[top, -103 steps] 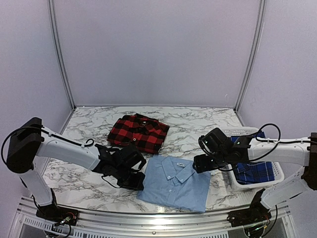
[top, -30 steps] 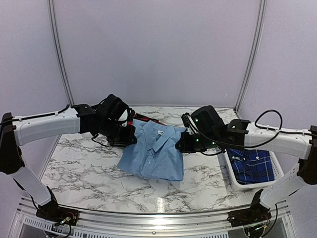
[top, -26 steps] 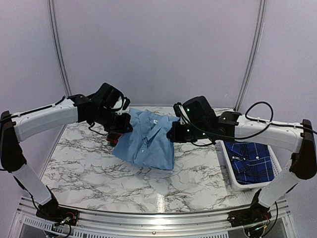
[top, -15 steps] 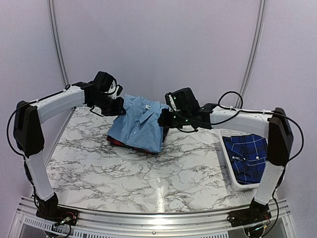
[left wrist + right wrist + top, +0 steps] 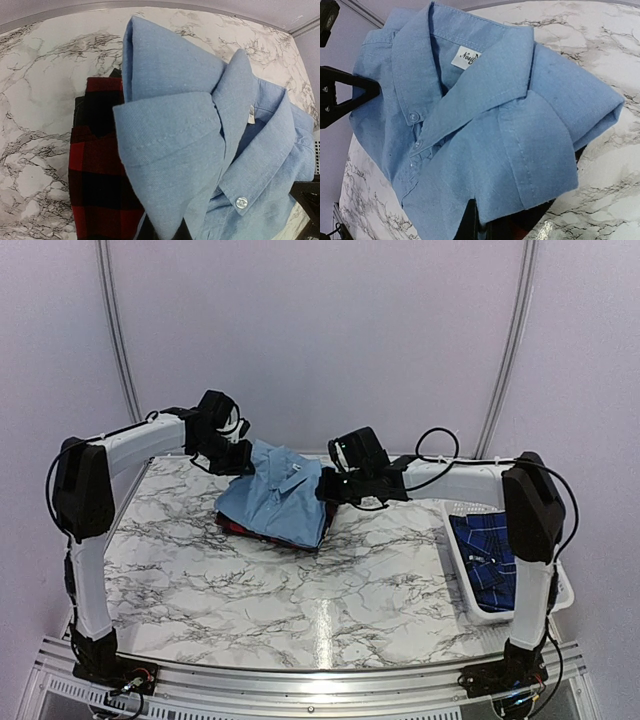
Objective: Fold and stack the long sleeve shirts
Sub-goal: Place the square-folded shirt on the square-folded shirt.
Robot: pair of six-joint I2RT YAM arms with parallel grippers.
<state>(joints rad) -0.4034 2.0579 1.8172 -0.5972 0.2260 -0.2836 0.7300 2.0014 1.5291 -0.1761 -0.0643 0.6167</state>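
The left fingers and right fingers are pinching the folded light blue shirt atop the red-and-black check shirt on the bench, apparently leaving 1, the dark blue plaid shirt, in the basket.

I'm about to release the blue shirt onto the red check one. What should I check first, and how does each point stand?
1. Placement: light blue shirt sits over the red-and-black check shirt: ok.
2. Fold: collar on top, layers together: ok.
3. Grip: left gripper and right gripper each pinch a side edge: ok.
4. Alignment: check cloth shows beside the blue shirt in the left wrist view: not ok.
5. Shirt fully resting on the stack: cannot tell.
6. Third shirt: dark blue plaid shirt lies in the basket, unstacked: not ok.
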